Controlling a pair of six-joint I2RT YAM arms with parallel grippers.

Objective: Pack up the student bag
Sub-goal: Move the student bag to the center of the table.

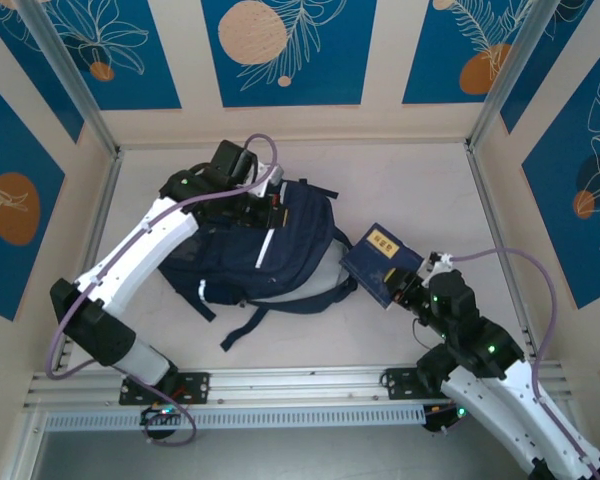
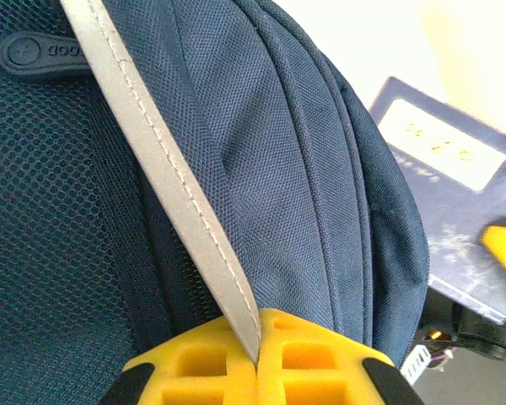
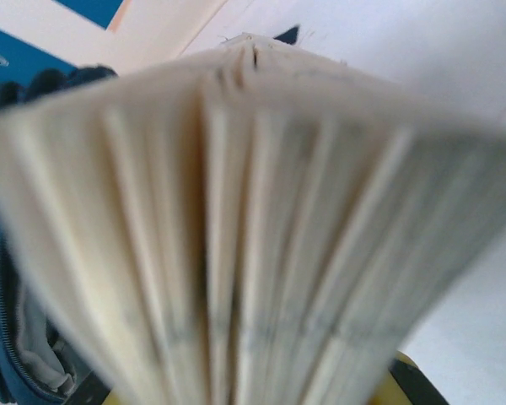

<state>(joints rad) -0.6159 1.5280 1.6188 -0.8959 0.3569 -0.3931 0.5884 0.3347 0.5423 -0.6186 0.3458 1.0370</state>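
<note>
white arm links (image 1: 145,240), black joints (image 1: 95,335), purple cables (image 1: 510,253), yellow fingers (image 2: 194,363)

the worktop (image 1: 400,190) is a pale, matte surface. the student bag (image 1: 280,250) lies flat on it left of centre, its dark straps (image 1: 245,328) trailing toward the near edge. a navy booklet (image 1: 380,262) sits just right of the bag; whether it rests on the surface is unclear.

top: overhead, far | left wrist: tight on student bag (image 2: 320,169) | right wrist: against book (image 3: 253,236) | shared: both
</note>
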